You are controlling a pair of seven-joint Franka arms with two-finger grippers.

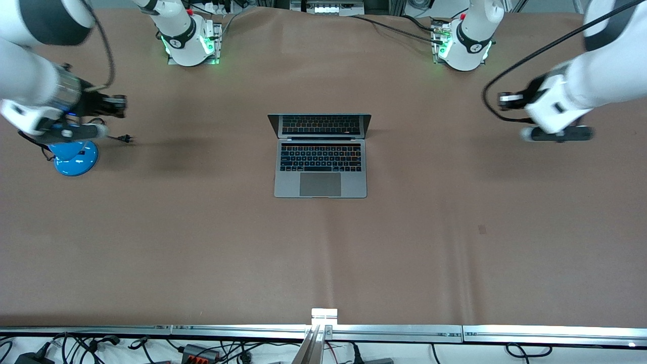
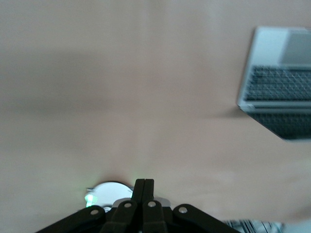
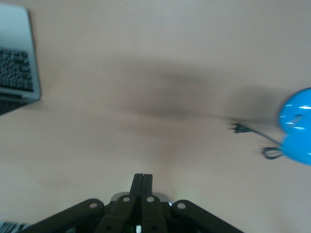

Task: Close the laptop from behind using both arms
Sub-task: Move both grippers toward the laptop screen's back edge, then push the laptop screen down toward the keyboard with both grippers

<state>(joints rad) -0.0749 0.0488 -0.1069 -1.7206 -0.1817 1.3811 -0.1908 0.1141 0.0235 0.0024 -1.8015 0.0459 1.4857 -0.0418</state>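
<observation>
The grey laptop (image 1: 320, 167) lies open in the middle of the table, its dark screen (image 1: 320, 125) upright on the side toward the robot bases. My left gripper (image 1: 505, 99) is shut and empty, up over the bare table toward the left arm's end. My right gripper (image 1: 119, 105) is shut and empty, up over the table toward the right arm's end. The left wrist view shows shut fingers (image 2: 144, 181) and the laptop (image 2: 279, 82) off at the edge. The right wrist view shows shut fingers (image 3: 142, 175) and a corner of the laptop (image 3: 17, 63).
A blue round lamp base (image 1: 76, 157) with a black cord and plug (image 1: 127, 137) sits under the right arm; it also shows in the right wrist view (image 3: 297, 125). The arm bases (image 1: 189, 43) (image 1: 465, 48) stand at the table's top edge. A metal rail (image 1: 323, 331) runs along the near edge.
</observation>
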